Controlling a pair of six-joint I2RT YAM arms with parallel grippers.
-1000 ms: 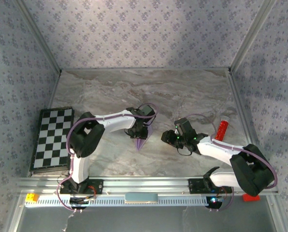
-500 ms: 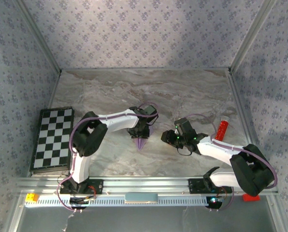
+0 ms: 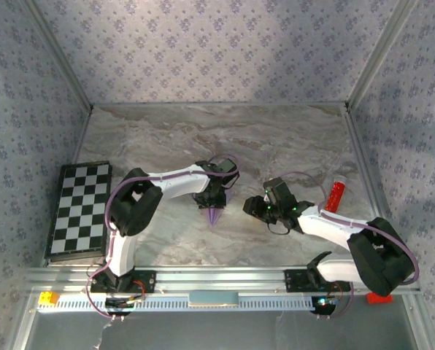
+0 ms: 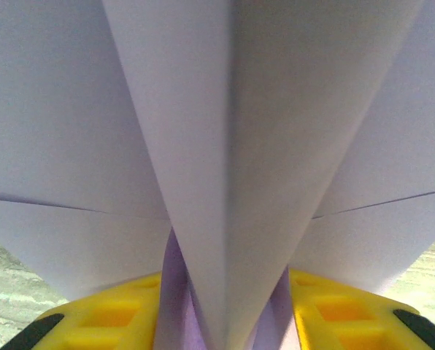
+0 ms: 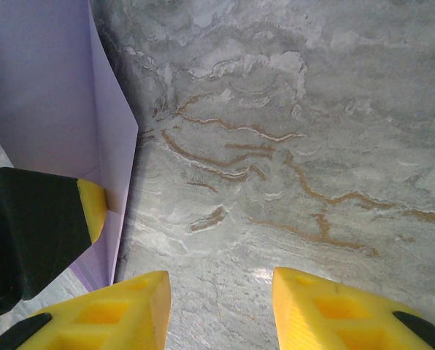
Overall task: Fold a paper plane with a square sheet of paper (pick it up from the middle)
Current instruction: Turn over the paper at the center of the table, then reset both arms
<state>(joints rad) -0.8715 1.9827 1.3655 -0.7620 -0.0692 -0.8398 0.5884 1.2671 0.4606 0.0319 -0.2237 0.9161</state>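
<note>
Lilac paper folded into a slim dart, the paper plane (image 3: 215, 215) sits near the middle of the table (image 3: 276, 138), a little toward the near edge. Its long axis runs roughly from the far edge to the near edge. The sharp tip points at the near edge and the wider tail lies under the left pincer (image 3: 213, 203). From above I cannot tell whether the tip touches the marble or hangs just over it.

In the left wrist view the plane (image 4: 232, 146) is seen along its centre crease, with the wings spreading to either side. The folded keel drops between the two yellow fingers (image 4: 115, 321), which press on it from both sides. The left pincer (image 4: 228, 321) is clamped on the paper plane.

The right pincer (image 3: 252, 208) rests low just to the right of the plane, its tips turned toward it. In its own wrist view its yellow fingers (image 5: 115, 313) stand apart with only bare marble between them, so the right pincer (image 5: 221, 310) grips nothing. At the left of that view a wing of the plane (image 5: 49, 87) stands steeply, and one yellow-tipped black finger of the left pincer (image 5: 92, 208) lies against it.

A black-and-white chequered board (image 3: 79, 211) lies along the left edge of the table, well apart from the plane. A small red cylinder (image 3: 336, 195) lies by the right edge.
</note>
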